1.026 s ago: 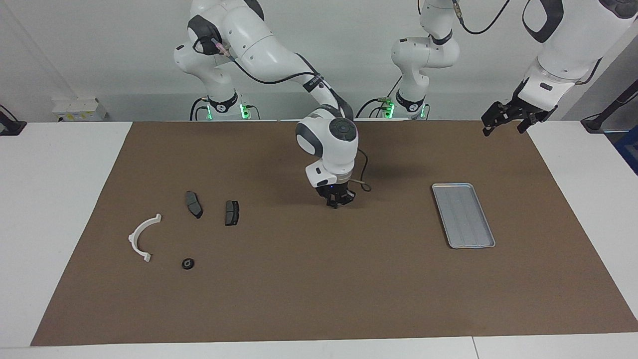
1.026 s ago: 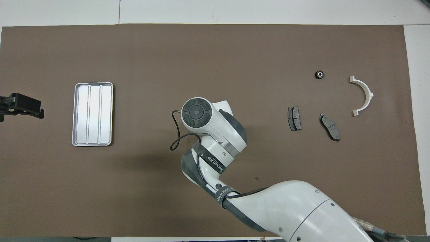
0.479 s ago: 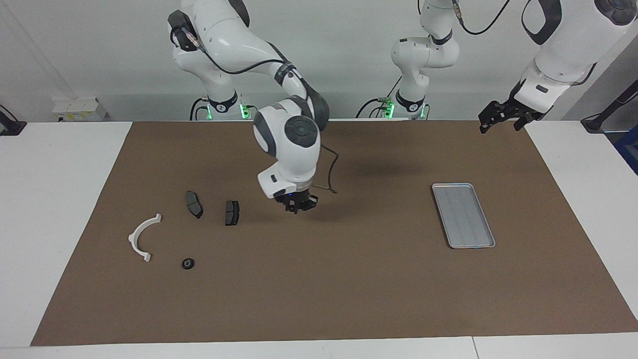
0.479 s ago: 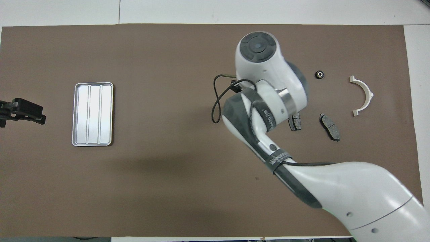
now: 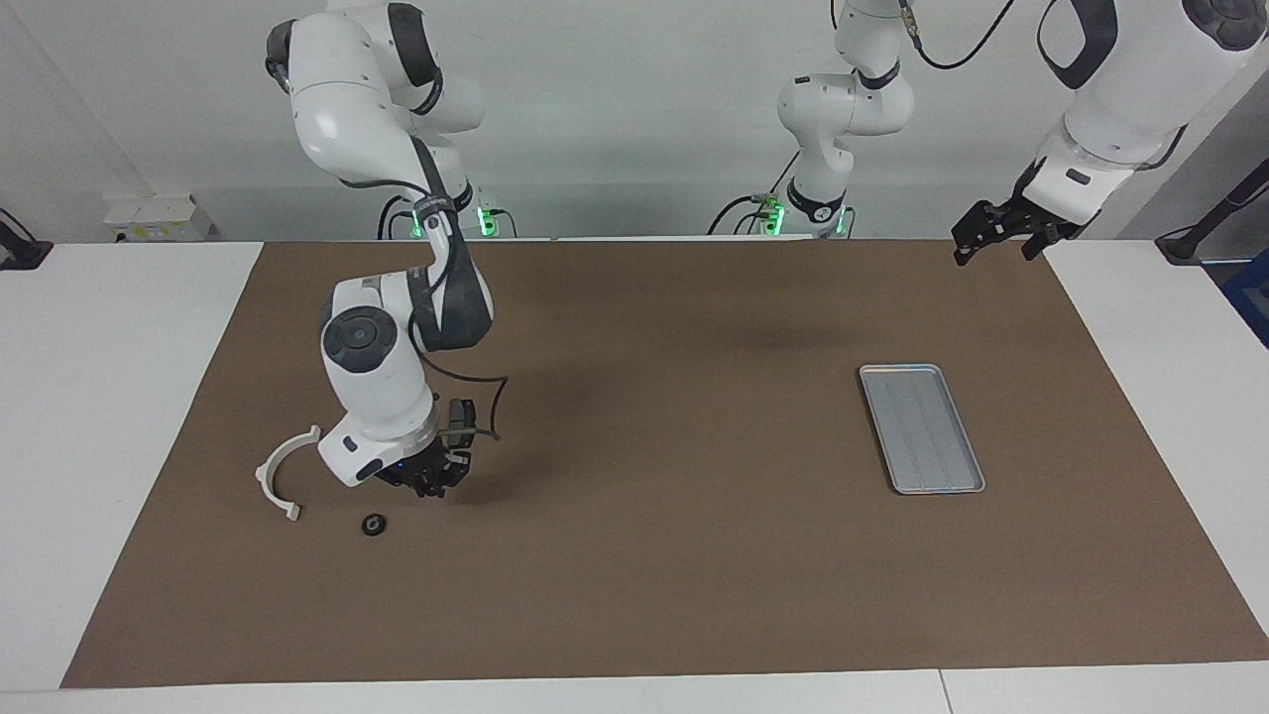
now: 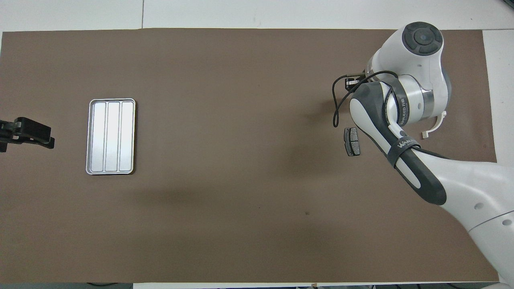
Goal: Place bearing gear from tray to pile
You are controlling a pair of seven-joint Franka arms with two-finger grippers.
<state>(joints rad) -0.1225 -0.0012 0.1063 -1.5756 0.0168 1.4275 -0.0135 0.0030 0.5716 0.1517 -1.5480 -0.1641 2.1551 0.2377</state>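
Observation:
The silver tray (image 5: 922,426) lies empty toward the left arm's end of the table; it also shows in the overhead view (image 6: 111,136). A small black bearing gear (image 5: 374,524) lies on the mat beside the white half-ring bracket (image 5: 281,474). My right gripper (image 5: 428,486) hangs low over the pile, just beside the gear. One dark pad (image 6: 352,141) shows beside the arm; the other pad is hidden under it. The gear is hidden in the overhead view. My left gripper (image 5: 999,238) waits open in the air by the table's corner.
A brown mat (image 5: 674,575) covers the table. The right arm's forearm (image 6: 401,140) stretches over the pile's area. White table margins lie at both ends.
My right arm has swung from the middle of the mat to the pile and now hangs low beside the gear. The gear, bracket and tray have not moved. The left arm barely moved.

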